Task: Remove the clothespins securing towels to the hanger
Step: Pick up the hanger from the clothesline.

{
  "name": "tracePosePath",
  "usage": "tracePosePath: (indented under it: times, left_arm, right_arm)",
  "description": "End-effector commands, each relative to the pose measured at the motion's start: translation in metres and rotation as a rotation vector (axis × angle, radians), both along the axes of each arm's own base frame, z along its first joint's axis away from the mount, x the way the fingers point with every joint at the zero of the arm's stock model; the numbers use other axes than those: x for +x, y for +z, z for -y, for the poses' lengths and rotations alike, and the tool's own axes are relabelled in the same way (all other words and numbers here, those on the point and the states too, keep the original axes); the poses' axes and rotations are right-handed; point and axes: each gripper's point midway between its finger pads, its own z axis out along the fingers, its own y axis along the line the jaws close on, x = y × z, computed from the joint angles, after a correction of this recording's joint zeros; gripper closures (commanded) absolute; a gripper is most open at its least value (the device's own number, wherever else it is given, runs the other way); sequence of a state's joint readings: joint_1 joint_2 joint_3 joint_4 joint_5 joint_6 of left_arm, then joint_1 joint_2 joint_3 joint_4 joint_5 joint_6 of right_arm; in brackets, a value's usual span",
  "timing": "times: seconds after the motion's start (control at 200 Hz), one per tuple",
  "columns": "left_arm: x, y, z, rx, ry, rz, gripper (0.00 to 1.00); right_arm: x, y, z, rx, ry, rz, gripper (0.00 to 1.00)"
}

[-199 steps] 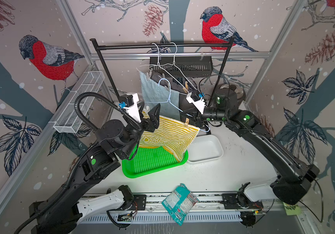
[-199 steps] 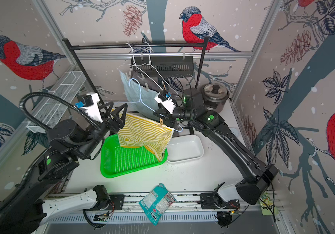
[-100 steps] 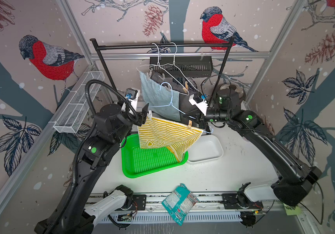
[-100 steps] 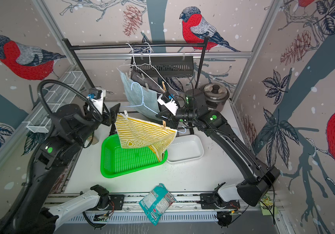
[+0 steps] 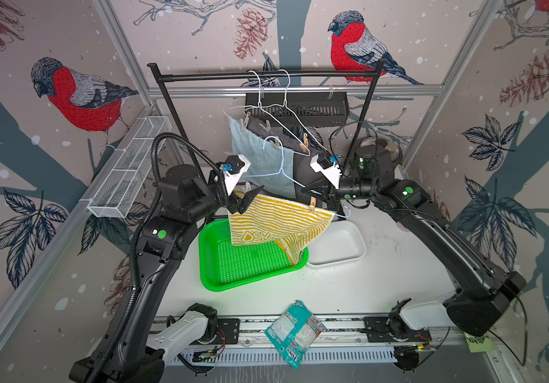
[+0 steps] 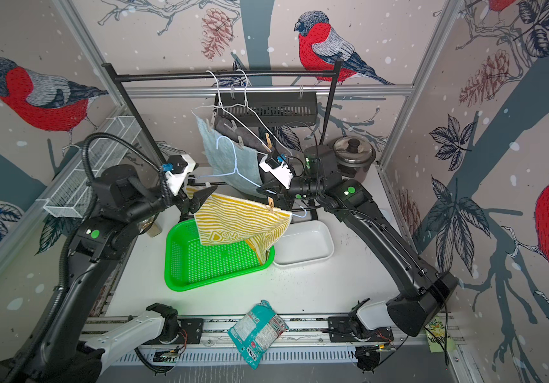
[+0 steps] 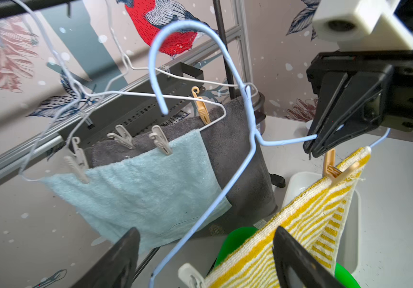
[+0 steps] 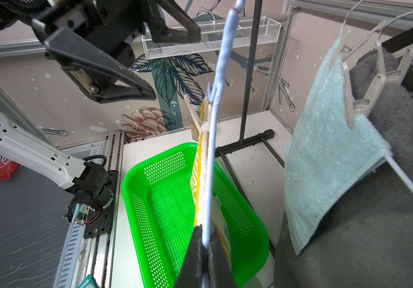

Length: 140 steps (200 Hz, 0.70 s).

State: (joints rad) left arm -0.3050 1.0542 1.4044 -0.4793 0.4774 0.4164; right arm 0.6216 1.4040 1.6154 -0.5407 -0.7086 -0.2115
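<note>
Both top views are showing the left gripper [image 5: 248, 200] standing spread at the left corner of the yellow striped towel [image 5: 266, 217], over the green basket [image 5: 204, 258]. Left wrist: a white clothespin [image 7: 190, 275] is sitting on that corner between the black fingers [image 7: 292, 259]. Right wrist: the right gripper [image 8: 204, 237] is pinching the blue hanger [image 8: 219, 82].

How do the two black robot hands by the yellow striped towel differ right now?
The left hand is open, fingers spread; in the left wrist view the whitish clothespin on the yellow striped towel shows between them. The right hand is shut. The left hand holds nothing; the right hand grips the blue hanger by its wire, hook off the rail. Both are black with pointed fingers.
</note>
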Motion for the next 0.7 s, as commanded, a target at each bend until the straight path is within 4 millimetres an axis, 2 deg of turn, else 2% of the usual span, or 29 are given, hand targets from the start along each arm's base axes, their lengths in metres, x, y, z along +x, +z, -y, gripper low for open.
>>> tracePosePath:
  times: [0.0,0.215,0.43,0.61,0.695]
  left_arm:
    - [-0.004,0.000,0.011,0.035,-0.089,0.055,0.18]
    - [0.002,0.008,0.013,0.033,-0.096,0.104,0.21]
    - [0.009,-0.007,0.016,0.068,-0.106,0.067,0.32]
    - [0.016,-0.015,0.018,0.089,-0.109,0.051,0.50]
    - [0.019,-0.017,0.016,0.102,-0.096,0.056,0.65]
  right_arm:
    - [-0.003,0.012,-0.003,0.033,0.030,0.034,0.99]
    - [-0.005,0.009,-0.006,0.030,0.048,0.025,1.00]
    - [-0.009,0.013,-0.011,0.040,0.074,0.031,0.99]
    - [-0.009,0.014,-0.014,0.040,0.076,0.034,1.00]
    - [-0.008,0.013,-0.015,0.038,0.076,0.032,0.99]
